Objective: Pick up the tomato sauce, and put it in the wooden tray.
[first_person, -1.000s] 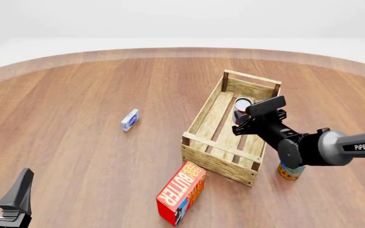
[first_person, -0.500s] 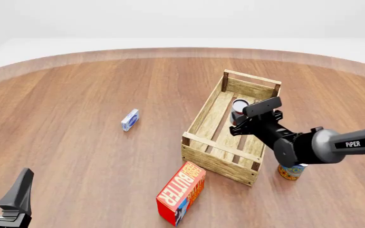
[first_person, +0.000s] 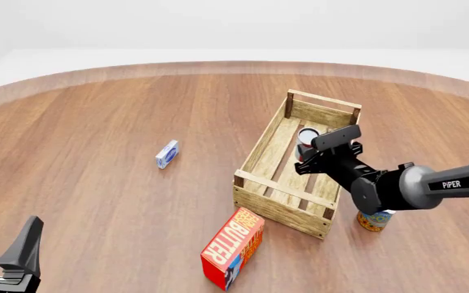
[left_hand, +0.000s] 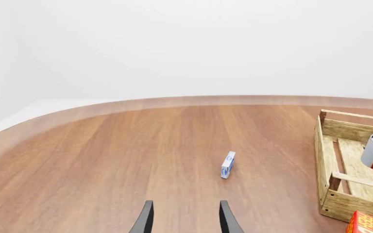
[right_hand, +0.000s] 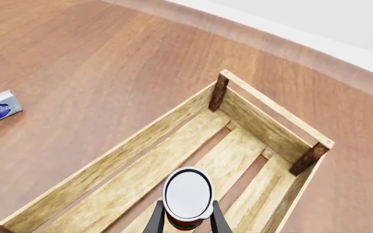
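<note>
Right gripper point(right_hand: 183, 221): clamped on tomato sauce point(right_hand: 188, 196), unmoved since half a second ago
Tomato sauce: above wooden tray point(first_person: 269, 143)
Left gripper point(left_hand: 184, 218): fingers apart, idle

Wooden table point(first_person: 104, 122) with wooden tray point(first_person: 277, 204), butter box point(first_person: 232, 247), small blue box point(first_person: 167, 154), can point(first_person: 373, 221)

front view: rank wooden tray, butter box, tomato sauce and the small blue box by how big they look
1. wooden tray
2. butter box
3. tomato sauce, partly hidden by the right tool
4. small blue box, similar, so unsure
</note>
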You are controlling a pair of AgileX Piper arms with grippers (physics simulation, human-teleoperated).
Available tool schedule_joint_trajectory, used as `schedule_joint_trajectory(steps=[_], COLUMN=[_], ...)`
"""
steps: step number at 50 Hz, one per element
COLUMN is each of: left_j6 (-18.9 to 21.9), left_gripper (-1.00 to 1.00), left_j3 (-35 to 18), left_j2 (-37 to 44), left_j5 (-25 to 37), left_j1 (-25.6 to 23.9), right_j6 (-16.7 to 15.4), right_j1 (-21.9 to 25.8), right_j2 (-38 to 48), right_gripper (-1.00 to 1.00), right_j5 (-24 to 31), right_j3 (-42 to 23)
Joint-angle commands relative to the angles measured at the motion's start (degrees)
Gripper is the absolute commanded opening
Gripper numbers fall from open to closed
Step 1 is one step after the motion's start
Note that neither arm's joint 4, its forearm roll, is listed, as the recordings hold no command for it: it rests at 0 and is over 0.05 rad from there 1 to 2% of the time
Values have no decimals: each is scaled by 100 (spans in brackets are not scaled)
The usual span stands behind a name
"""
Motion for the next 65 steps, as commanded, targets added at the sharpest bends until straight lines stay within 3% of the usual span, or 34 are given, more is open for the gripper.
schedule_joint_trajectory(steps=[1, 3, 4, 65], left_j6=[0, 0, 0, 0], left_gripper=[100, 100, 100, 100], left_j3=[0, 0, 0, 0], left_j2=[0, 0, 0, 0], left_j5=[0, 0, 0, 0], left_j1=[0, 0, 0, 0], right_j6=[84, 79, 93, -53], right_j1=[-4, -23, -40, -89], right_j2=[-19, -20, -54, -959], right_gripper=[-100, -100, 100, 100], right_j5=[8, 16, 18, 296], right_j3=[-13, -19, -21, 413])
